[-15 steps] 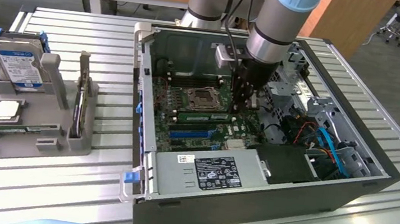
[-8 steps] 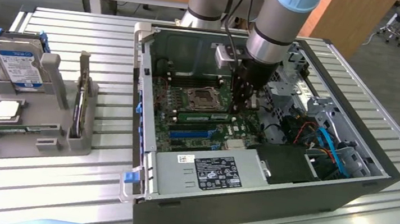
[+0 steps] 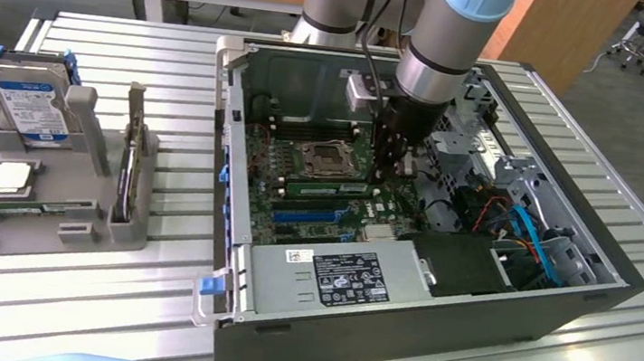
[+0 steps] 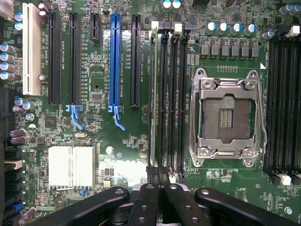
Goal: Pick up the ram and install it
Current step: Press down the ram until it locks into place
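Now jaws (image 4: 160,181) clenched over thin green ram stick (image 4: 154,94), seated edge-up in motherboard slot; stiff, light, fragile, best gripped by edges.

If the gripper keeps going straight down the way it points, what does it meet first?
Most likely the bank of memory slots beside the empty CPU socket. The gripper, jaws shut, sits right over that bank's end; the gap left is hard to judge.

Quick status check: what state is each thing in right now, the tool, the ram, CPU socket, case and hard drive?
tool: shut, down over the memory slots.
ram: upright in a slot beside the socket; seating not clear.
CPU socket: empty, frame closed.
case: side open, lying flat.
hard drive: standing in the tray.
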Action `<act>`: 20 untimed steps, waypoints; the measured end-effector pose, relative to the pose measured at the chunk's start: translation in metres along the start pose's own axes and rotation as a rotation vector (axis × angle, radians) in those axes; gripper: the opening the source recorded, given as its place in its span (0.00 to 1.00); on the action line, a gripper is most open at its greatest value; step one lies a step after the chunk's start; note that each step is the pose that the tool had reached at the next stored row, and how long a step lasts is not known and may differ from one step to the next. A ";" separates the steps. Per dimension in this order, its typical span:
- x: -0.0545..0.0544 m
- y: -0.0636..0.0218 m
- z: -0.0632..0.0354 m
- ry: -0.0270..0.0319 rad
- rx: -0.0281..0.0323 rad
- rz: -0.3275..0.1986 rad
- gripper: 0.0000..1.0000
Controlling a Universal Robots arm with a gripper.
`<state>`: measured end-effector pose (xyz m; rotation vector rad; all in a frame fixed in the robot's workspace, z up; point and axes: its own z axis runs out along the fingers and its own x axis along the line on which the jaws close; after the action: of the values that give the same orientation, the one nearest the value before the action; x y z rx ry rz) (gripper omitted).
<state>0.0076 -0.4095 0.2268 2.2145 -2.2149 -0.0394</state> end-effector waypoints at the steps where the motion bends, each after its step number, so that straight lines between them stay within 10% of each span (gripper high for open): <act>1: 0.000 0.0000 0.0002 -0.0001 0.0000 0.000 0.10; 20: 0.000 -0.0001 0.0028 -0.0001 0.0001 0.000 0.10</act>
<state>0.0076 -0.4095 0.2240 2.2146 -2.2150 -0.0394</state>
